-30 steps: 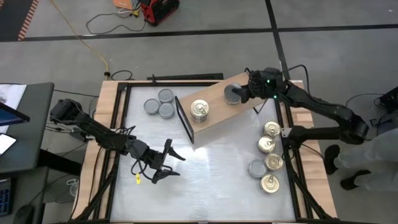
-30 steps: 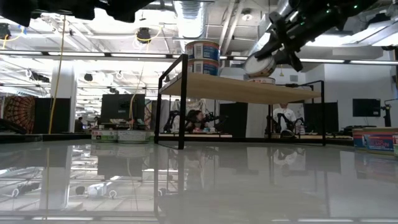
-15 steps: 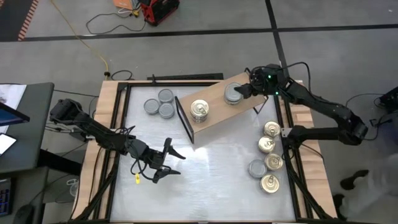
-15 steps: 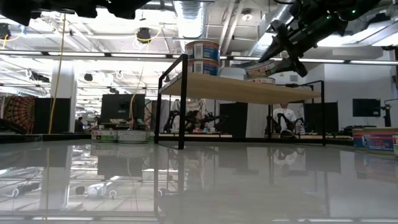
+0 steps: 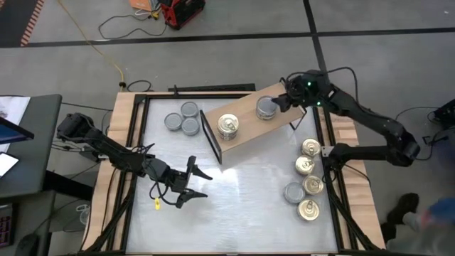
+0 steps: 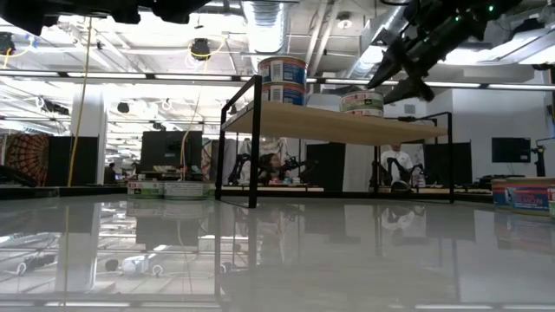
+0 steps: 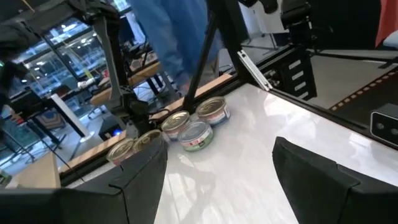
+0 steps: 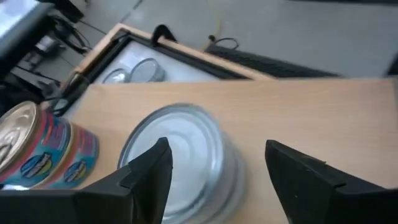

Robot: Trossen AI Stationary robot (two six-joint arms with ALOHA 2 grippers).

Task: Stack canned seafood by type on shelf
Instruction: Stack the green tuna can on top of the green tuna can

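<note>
Standing apart, right gripper (image 5: pixel 283 104) beside grey-topped tin (image 5: pixel 266 107) near shelf (image 5: pixel 245 108) edge

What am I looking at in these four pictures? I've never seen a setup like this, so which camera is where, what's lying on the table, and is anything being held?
It is a robot with two dark arms at a white table. One picture looks straight down, one looks level across the tabletop, and two come from cameras on the wrists. A tan wooden shelf on a black frame carries two stacked gold-lidded tins and two stacked grey-topped tins. Three more grey-topped tins sit on the table near the left arm, and five tins stand in a column on the right side. The right gripper is beside the grey-topped tins on the shelf, its jaws open, holding nothing. The left gripper waits over the table, jaws open and empty.
</note>
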